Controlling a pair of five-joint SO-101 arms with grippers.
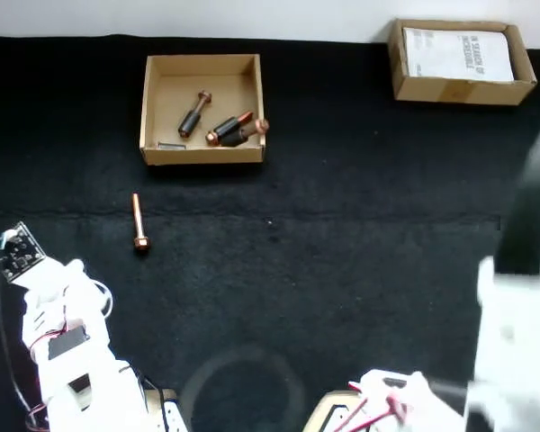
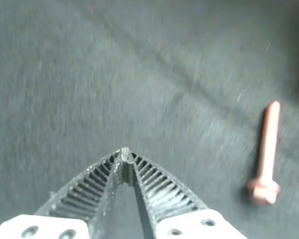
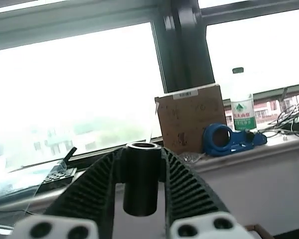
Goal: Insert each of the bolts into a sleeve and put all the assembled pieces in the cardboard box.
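Currently I see left end effector (image 2: 124,155) pinched closed, gripping nothing, low over black surface (image 1: 360,252). Loose copper bolt (image 2: 265,154) lies flat nearby, outside cardboard box (image 1: 202,155). Box holds three assembled pieces (image 1: 234,129). Right end effector (image 3: 141,155) points toward window (image 3: 89,84), clamped around upright black sleeve (image 3: 141,186).

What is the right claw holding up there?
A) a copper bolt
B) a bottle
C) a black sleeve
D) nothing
C: the right gripper is shut on a black sleeve, gripped between its two ribbed fingers.
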